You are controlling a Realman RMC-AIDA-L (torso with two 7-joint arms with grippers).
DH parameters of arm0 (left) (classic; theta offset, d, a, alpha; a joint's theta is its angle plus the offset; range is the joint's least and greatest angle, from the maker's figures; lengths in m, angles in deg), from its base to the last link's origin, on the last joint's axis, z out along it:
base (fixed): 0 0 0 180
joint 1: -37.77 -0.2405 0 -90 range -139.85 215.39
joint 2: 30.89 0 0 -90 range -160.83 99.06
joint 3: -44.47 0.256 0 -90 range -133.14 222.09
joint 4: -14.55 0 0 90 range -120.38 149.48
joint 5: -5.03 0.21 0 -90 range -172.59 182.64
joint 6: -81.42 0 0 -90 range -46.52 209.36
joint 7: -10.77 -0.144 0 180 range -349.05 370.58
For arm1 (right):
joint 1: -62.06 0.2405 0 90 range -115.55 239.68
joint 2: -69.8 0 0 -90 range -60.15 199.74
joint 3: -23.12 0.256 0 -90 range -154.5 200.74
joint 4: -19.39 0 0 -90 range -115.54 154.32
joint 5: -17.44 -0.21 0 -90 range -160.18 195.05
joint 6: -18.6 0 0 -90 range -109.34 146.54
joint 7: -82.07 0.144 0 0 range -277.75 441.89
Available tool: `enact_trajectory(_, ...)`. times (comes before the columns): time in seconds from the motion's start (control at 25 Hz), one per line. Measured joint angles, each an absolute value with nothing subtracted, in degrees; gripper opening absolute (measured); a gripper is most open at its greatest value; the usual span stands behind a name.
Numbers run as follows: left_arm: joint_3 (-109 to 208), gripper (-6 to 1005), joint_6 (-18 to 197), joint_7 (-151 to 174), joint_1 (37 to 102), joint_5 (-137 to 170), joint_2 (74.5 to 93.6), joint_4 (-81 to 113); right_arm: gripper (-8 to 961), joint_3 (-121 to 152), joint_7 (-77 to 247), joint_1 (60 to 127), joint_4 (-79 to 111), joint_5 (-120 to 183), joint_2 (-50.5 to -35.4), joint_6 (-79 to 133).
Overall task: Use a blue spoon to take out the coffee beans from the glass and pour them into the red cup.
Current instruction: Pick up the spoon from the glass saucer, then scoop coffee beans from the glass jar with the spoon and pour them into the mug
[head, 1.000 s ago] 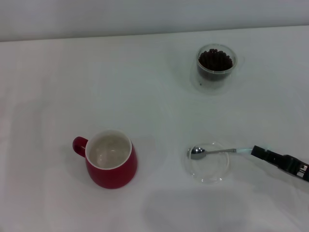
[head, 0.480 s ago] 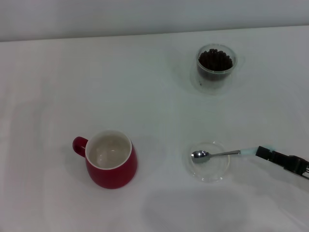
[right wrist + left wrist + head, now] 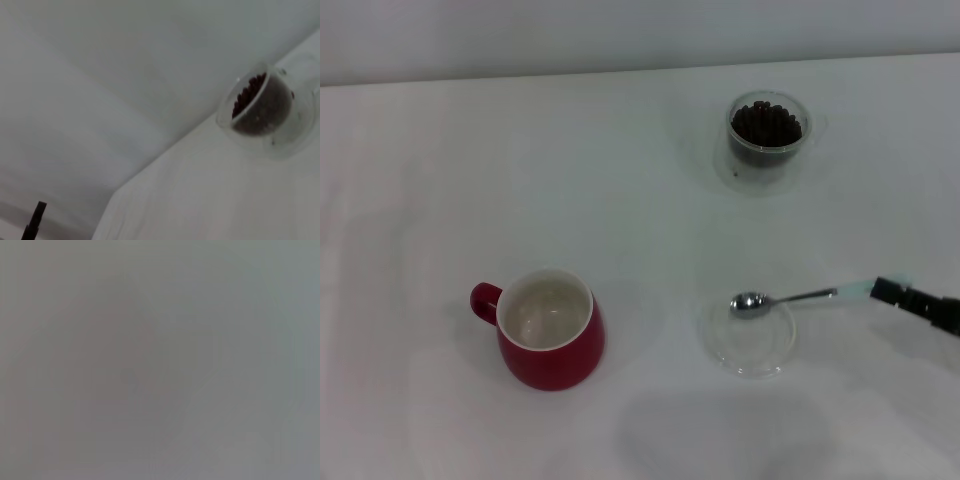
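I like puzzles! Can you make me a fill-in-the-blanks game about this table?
1. The right hand holds the blue spoon by its ____.
2. The coffee beans are inside the ____.
3. The red cup is white inside and has ____ beans in it.

Missing words: handle; glass; no

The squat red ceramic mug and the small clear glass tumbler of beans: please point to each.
Squat red ceramic mug (image 3: 560, 352), head view, on its red outer wall.
Small clear glass tumbler (image 3: 765, 158), head view, on its front wall.
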State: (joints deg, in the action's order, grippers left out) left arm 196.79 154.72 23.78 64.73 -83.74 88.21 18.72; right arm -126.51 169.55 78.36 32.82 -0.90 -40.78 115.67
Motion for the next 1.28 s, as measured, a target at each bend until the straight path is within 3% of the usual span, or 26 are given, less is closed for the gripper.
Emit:
enact_trajectory(0.72, 196.8, 890, 154.6, 23.8, 65.1, -83.7, 88.11, 18.7, 142, -126.6, 164.4, 88.2, 36.2, -10.4, -38.16, 118.2)
enact_trajectory(1.28, 196.8, 890, 154.6, 23.9, 65.3, -83.7, 88.12, 19.0, 138, -126.8, 161.7, 95.3, 37.3, -14.9, -37.98, 111.2)
